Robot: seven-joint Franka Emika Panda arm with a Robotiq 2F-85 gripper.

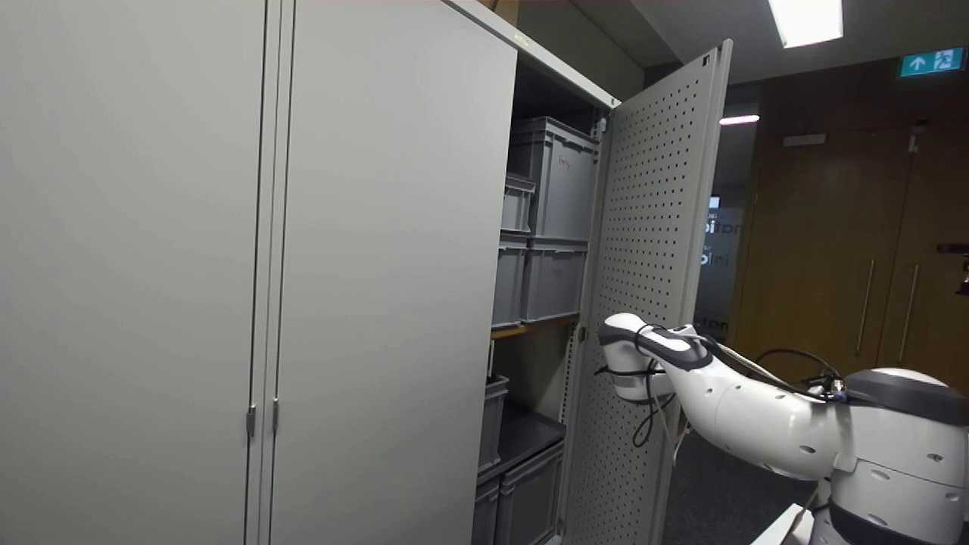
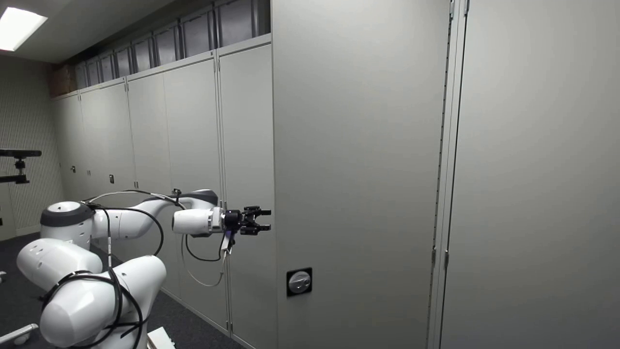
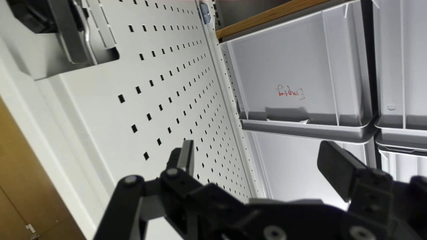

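The cabinet door (image 1: 655,197) stands open right of centre in an exterior view, its perforated inner face exposed. The same face slants down the left and middle of the wrist view, with a metal latch (image 3: 75,36) in a cut-out at upper left. In an exterior view its outer face carries a round handle (image 2: 299,282) at lower centre of the frame. My gripper (image 2: 266,220) is just beside the door's left edge there, slightly below mid-height; whether it touches that edge I cannot determine. I find my jaws released, the fingers (image 3: 335,166) spread wide across the bottom of the wrist view.

Beyond them, grey bins (image 3: 287,63) are stacked inside the cabinet (image 1: 560,65); one, at the upper right of the wrist view, bears red handwriting (image 3: 289,91), inverted. A wooden shelf (image 3: 267,16) borders that bin above.

My arm (image 1: 772,424) occupies the lower right in an exterior view; closed doors (image 1: 394,265) fill the left of that frame, and an illuminated exit sign (image 1: 931,62) hangs at upper right. In an exterior view, storage boxes (image 2: 196,34) line the top of a bank of cabinets (image 2: 193,111), upper left.
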